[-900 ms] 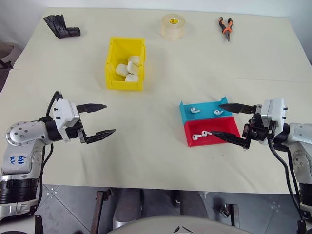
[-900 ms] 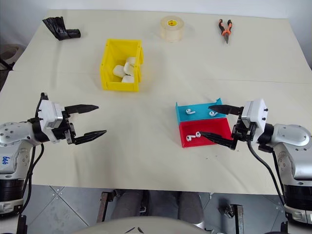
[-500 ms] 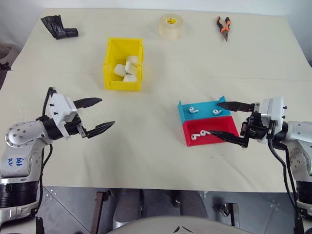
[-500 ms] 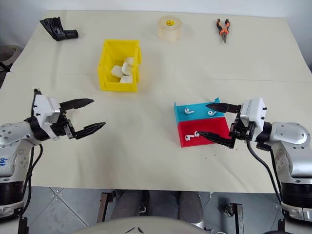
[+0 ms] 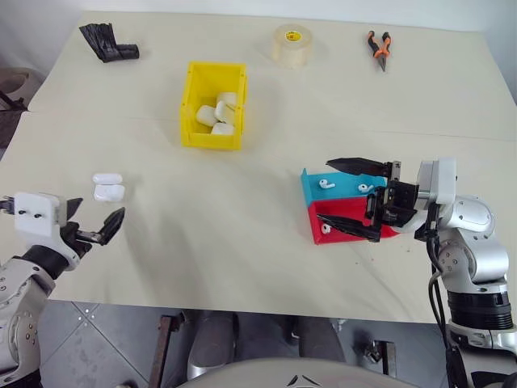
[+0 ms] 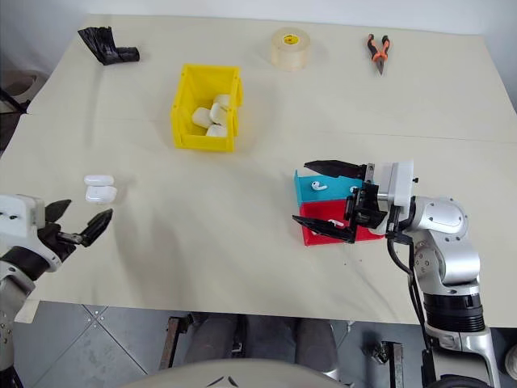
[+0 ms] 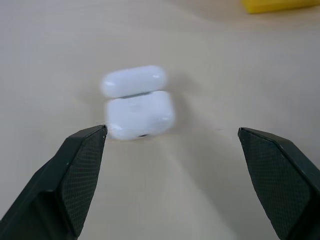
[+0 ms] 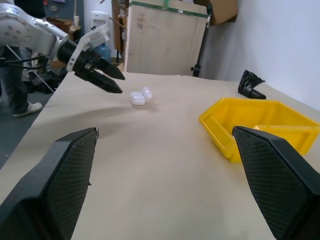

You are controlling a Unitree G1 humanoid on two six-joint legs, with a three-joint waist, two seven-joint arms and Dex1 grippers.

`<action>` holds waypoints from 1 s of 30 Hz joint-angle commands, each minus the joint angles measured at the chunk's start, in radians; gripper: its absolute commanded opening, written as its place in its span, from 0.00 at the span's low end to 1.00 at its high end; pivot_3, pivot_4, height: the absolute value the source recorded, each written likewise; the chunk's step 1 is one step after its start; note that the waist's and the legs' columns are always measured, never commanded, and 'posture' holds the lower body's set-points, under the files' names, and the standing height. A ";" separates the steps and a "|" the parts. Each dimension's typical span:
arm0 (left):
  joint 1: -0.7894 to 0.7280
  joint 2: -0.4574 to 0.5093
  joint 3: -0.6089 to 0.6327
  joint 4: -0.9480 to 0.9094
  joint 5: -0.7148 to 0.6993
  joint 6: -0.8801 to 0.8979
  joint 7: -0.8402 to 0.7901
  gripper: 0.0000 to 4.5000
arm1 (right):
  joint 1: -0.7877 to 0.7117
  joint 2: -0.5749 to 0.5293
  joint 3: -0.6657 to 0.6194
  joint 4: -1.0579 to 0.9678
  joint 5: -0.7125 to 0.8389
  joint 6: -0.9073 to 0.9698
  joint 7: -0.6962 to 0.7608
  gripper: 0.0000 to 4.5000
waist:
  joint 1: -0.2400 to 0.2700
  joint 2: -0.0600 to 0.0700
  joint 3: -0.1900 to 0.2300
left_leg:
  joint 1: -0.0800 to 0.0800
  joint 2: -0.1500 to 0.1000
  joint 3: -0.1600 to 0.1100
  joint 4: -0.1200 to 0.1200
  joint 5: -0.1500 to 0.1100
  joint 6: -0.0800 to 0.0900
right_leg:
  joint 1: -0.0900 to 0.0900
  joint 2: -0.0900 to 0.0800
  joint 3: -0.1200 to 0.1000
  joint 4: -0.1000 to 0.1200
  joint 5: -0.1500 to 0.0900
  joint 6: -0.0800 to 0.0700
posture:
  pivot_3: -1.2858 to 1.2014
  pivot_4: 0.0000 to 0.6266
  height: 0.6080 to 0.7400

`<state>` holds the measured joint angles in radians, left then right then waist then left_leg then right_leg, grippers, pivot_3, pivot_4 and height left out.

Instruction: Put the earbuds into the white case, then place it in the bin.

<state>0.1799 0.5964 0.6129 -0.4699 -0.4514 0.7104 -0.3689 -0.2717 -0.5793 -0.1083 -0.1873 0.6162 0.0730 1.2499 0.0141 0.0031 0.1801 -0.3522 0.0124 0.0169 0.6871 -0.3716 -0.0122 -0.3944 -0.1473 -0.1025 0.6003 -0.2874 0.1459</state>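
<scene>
White case (image 5: 107, 187) sits open on the table (image 5: 242, 242), at twelve o'clock from the left gripper (image 5: 93, 229), close ahead, jaws spread and empty. Right gripper (image 5: 349, 196), wide open, hovers over the earbuds (image 5: 326, 183) in their trays; bin (image 5: 213, 105) well beyond.

Table (image 5: 266, 259), cream cover. Far left corner: crumpled black bag (image 5: 109, 42). Far edge, middle: tape roll (image 5: 291, 44); toward the far right corner: orange-handled pliers (image 5: 378, 48). Left of centre: yellow bin (image 5: 213, 116) holding several white cases. Near left edge: open white case (image 5: 107, 187), lid up. Right of centre: blue tray (image 5: 343, 186) and red tray (image 5: 351, 224) touching, white earbuds (image 5: 326, 183) in each. Left gripper (image 5: 93, 226), fingers apart, beside the open case. Right gripper (image 5: 343, 196), fingers spread wide over both trays.
</scene>
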 commanded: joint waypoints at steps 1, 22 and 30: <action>-0.040 0.047 0.019 -0.033 -0.031 0.095 0.019 0.99 | -0.008 -0.015 -0.011 0.003 0.013 0.004 0.009 1.00 | 0.000 0.000 0.000 | 0.000 0.000 0.000 0.000 0.000 0.000 | 0.000 0.000 0.000 0.000 0.000 0.000 | 0.52 0.24 1.00; -0.687 0.306 -0.127 0.315 -0.083 0.904 0.174 0.99 | -0.058 -0.016 0.023 -0.032 0.020 0.103 -0.022 1.00 | -0.017 -0.001 0.000 | 0.000 0.000 0.000 0.000 0.001 -0.002 | -0.001 0.002 0.000 0.001 0.000 0.000 | 0.52 0.24 1.00; -0.726 0.355 -0.220 0.426 -0.121 0.904 0.174 0.99 | -0.088 0.016 0.048 -0.045 0.021 0.105 -0.026 1.00 | -0.017 -0.001 0.000 | 0.000 0.000 0.000 0.000 0.001 -0.002 | -0.001 0.002 0.000 0.001 0.000 0.000 | 0.52 0.24 1.00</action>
<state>-0.5327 0.9239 0.3976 -0.0514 -0.5619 1.6141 -0.1969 -0.3471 -0.5704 -0.0522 -0.1949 0.6164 0.1881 1.2294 -0.0027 0.0022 0.1805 -0.3524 0.0126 0.0168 0.6873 -0.3706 -0.0143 -0.3956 -0.1453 -0.1022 0.6018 -0.2874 0.1458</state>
